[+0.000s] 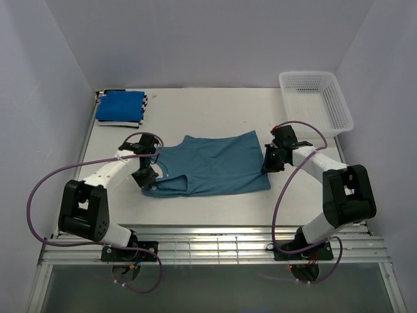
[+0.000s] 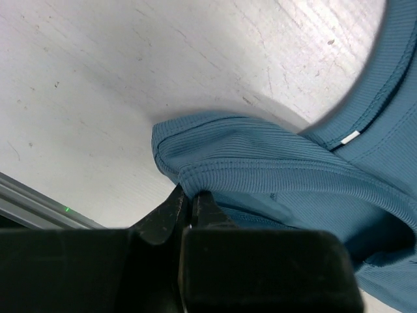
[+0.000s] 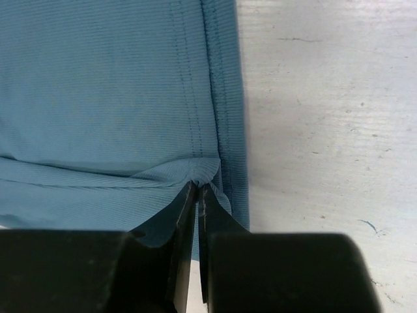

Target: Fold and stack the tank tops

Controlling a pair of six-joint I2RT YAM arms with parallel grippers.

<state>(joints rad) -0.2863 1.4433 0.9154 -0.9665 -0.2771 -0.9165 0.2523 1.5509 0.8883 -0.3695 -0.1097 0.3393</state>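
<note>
Gripped the teal tank top (image 1: 215, 166), spread flat mid-desk (image 1: 215, 104) with its long axis running left to right, using left fingers (image 2: 163, 218) closed on the shoulder strap (image 2: 215, 153) and right fingers (image 3: 215, 222) closed on the hem (image 3: 225, 98).

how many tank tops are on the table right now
3. The teal tank top lies spread in the middle; the folded royal blue tank top sits in the far left corner atop a striped tank top, only its edges showing. More could hide under that pile.
</note>
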